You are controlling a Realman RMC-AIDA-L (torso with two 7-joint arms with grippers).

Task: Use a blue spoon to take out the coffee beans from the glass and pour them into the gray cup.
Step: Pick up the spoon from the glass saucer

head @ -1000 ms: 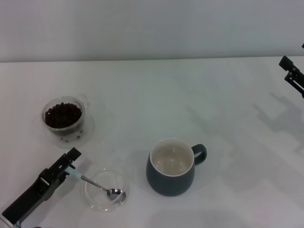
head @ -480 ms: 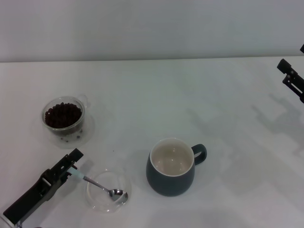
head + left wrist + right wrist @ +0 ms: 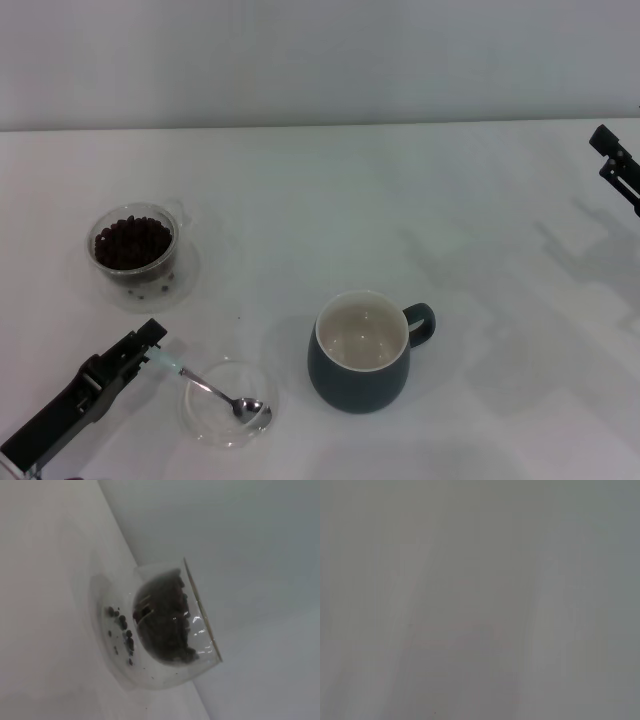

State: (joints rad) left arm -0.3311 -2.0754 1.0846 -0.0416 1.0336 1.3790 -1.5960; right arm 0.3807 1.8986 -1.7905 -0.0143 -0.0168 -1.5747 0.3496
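The glass (image 3: 132, 246) holds a heap of coffee beans (image 3: 131, 240) at the left of the table. It also shows in the left wrist view (image 3: 200, 630), with its beans (image 3: 162, 622) and a few loose ones low in its base. The gray cup (image 3: 361, 352) stands in the front middle, cream inside and empty, with its handle to the right. The blue spoon (image 3: 205, 386) lies with its metal bowl in a shallow clear dish (image 3: 200, 418). My left gripper (image 3: 148, 345) is closing on the end of the spoon's pale handle. My right gripper (image 3: 616, 160) is parked at the far right edge.
The white table (image 3: 330, 200) runs back to a plain wall. The shallow clear dish sits just left of the gray cup, and the left arm reaches in from the front left corner. The right wrist view shows only a blank grey surface.
My left gripper has closed slightly around the spoon handle. The spoon's bowl has slid a little within the dish. The right gripper has barely shifted.
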